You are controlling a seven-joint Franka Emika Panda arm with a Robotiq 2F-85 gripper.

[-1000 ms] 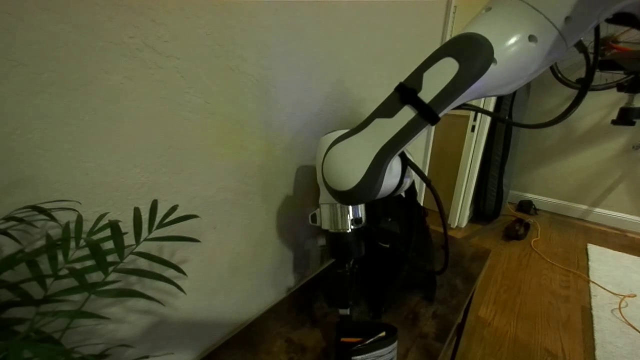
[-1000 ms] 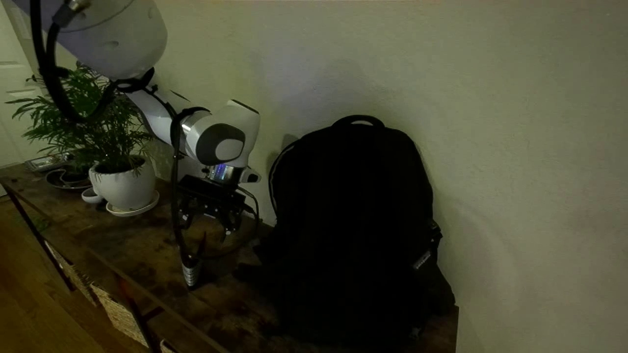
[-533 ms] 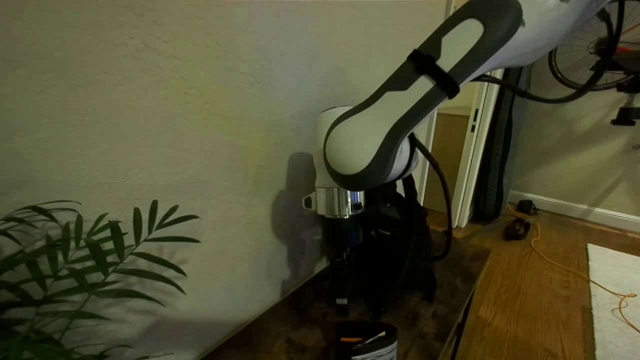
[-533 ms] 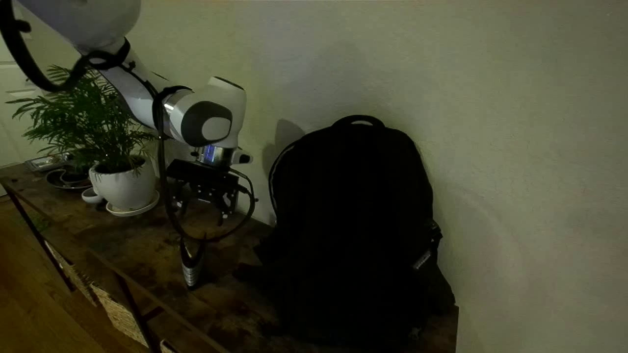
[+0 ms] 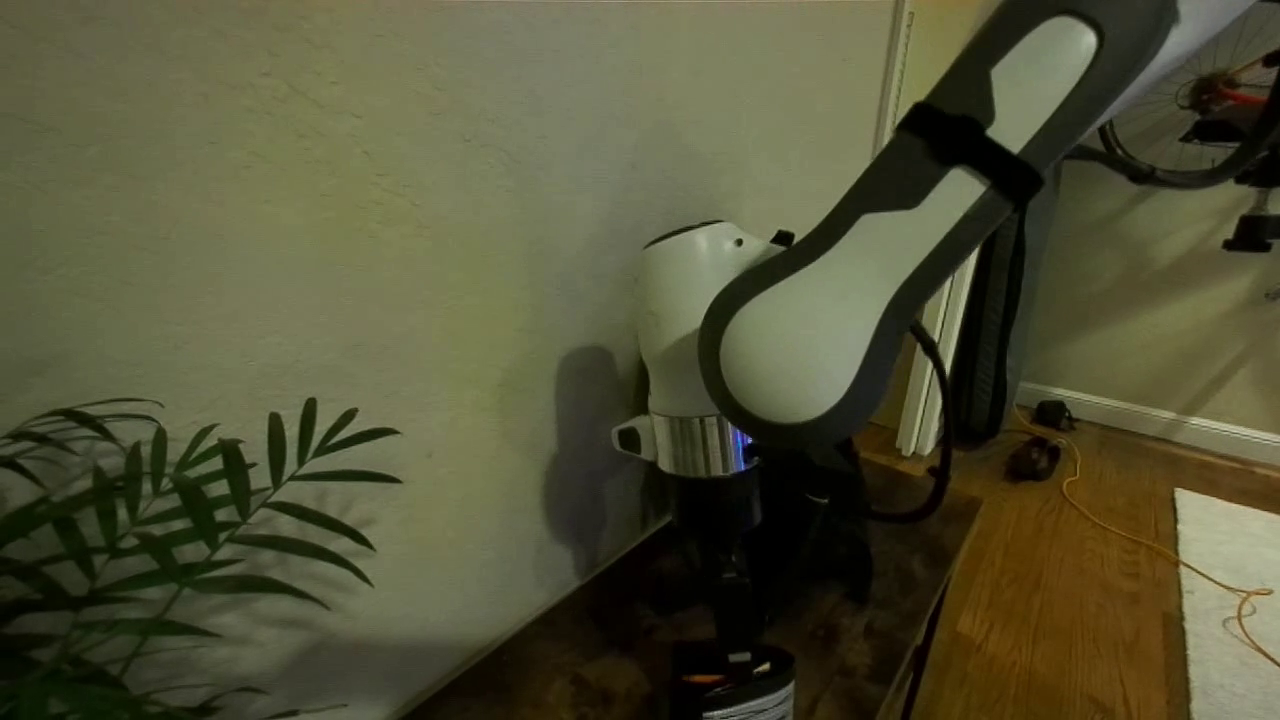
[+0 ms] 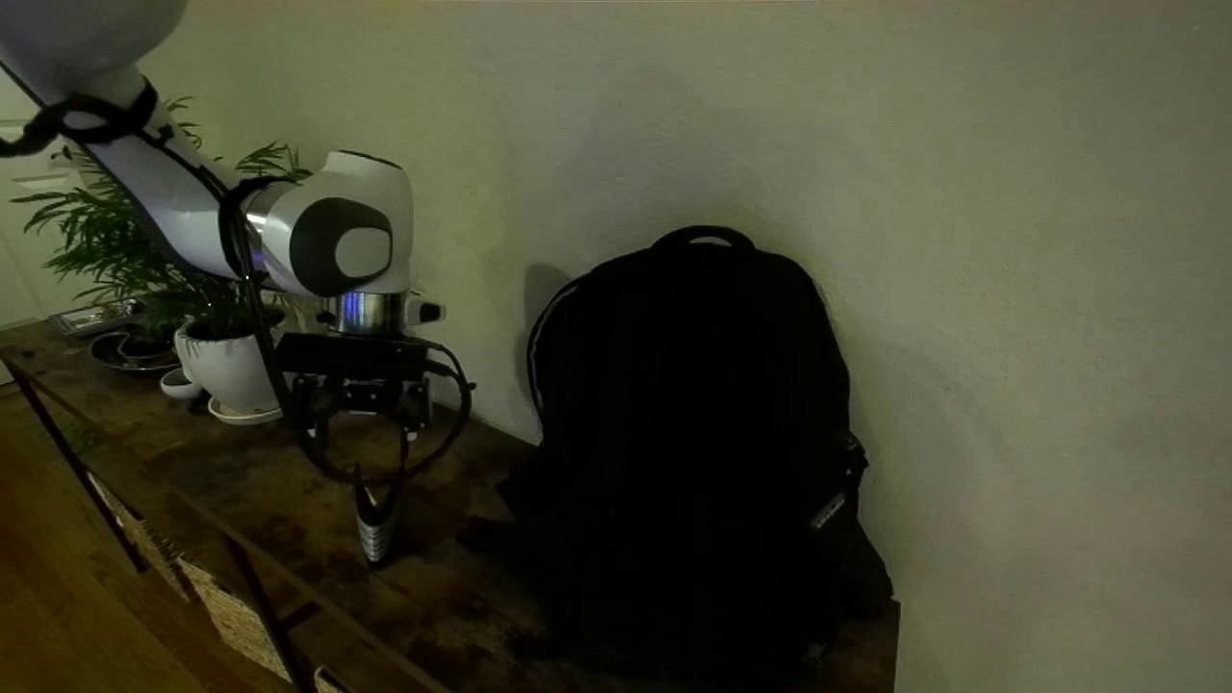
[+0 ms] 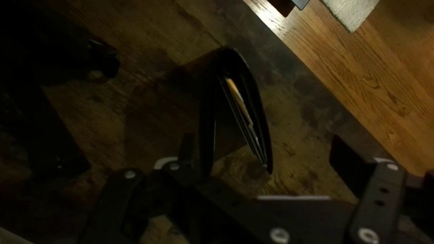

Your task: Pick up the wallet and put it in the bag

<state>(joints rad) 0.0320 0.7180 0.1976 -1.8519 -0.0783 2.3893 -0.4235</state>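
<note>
The dark wallet [image 6: 376, 535] stands on its edge on the wooden table, its two flaps spread in a V. From above, in the wrist view, the wallet [image 7: 260, 118] shows pale and orange slips inside one flap. My gripper [image 7: 268, 154] is open, its fingers wide apart with nothing held between them. One finger [image 7: 186, 147] lies beside the outer side of a flap in that view. In an exterior view the gripper [image 6: 364, 438] hovers just above the wallet; whether they touch I cannot tell. The black bag [image 6: 693, 433] stands upright against the wall, beside the wallet.
A white pot [image 6: 226, 371] with a leafy plant stands behind the arm on the table. A black cable [image 6: 467, 423] loops from the wrist, hanging near the wallet. Dark straps [image 7: 57, 142] of the bag spread over the tabletop. The wall [image 5: 450, 250] runs close alongside.
The arm first rose a little, then shifted away from the bag and toward the plant, bringing the open gripper above the wallet. Wallet and bag have not moved.
</note>
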